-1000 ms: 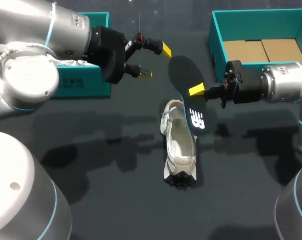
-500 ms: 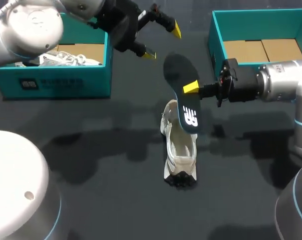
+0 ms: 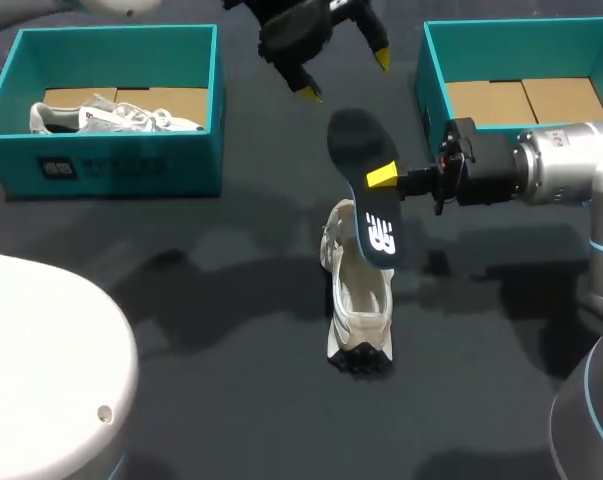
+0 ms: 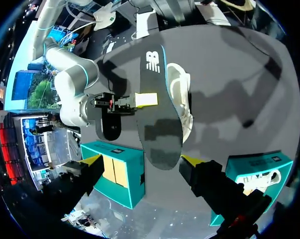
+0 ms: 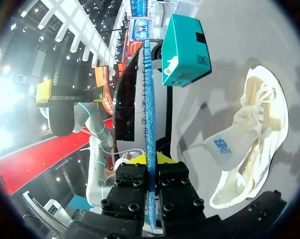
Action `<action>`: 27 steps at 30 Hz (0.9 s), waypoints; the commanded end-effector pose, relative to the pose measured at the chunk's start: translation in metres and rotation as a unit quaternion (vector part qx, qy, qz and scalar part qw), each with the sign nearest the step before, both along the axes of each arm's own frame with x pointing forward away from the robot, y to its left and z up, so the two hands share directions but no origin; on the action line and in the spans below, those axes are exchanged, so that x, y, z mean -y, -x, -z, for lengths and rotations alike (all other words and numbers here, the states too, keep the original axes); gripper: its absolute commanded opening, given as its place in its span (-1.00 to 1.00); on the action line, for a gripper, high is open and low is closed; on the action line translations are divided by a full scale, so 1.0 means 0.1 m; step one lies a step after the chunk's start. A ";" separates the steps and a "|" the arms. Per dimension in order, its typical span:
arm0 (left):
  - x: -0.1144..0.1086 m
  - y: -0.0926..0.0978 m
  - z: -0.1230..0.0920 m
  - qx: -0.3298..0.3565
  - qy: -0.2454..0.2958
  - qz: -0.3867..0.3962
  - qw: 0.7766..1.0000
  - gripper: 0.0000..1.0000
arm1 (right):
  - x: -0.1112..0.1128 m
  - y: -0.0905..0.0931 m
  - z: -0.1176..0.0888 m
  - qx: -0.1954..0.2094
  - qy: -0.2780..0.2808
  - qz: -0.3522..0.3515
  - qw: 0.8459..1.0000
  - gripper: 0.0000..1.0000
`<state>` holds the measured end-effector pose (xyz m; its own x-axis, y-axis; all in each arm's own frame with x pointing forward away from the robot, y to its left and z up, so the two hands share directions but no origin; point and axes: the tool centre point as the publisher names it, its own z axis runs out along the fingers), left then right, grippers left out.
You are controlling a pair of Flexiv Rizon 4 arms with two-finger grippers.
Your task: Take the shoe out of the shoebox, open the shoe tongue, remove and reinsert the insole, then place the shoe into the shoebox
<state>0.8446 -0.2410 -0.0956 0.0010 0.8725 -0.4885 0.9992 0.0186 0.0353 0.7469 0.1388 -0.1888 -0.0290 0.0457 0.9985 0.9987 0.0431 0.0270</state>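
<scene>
Above the shoe (image 3: 359,300) on the surface (image 3: 231,400), the right gripper (image 3: 383,178) pinches the insole (image 3: 353,140) by its edge while the left gripper (image 3: 344,75) hangs open farther back, so that thin hold could let it twist or slip during reinsertion.

Head overhead; both wrists toward insole (image 3: 353,140)

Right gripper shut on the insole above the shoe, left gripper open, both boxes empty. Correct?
One thing is off: the left box holds a second shoe, as the head view shows. The rest stands: right gripper shut on the insole above the shoe, left gripper open, right box showing only its cardboard floor.
</scene>
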 end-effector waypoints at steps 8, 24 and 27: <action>0.22 -0.03 0.02 -0.019 -0.203 0.012 0.979 1.00 | 0.00 0.01 0.00 0.000 0.002 0.001 1.000 -1.00; 0.20 0.00 0.03 -0.010 -0.244 0.006 0.970 1.00 | 0.00 0.01 0.00 0.000 0.002 0.001 1.000 -1.00; 0.18 0.01 0.01 -0.012 -0.236 0.001 0.972 1.00 | 0.00 0.01 0.00 0.000 0.002 0.001 1.000 -1.00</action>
<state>0.8433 -0.2590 -0.0995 -0.0016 0.9986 -0.0536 0.9999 0.0024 0.0150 0.7465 0.1386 -0.1883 -0.0286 0.0473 0.9985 0.9987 0.0431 0.0266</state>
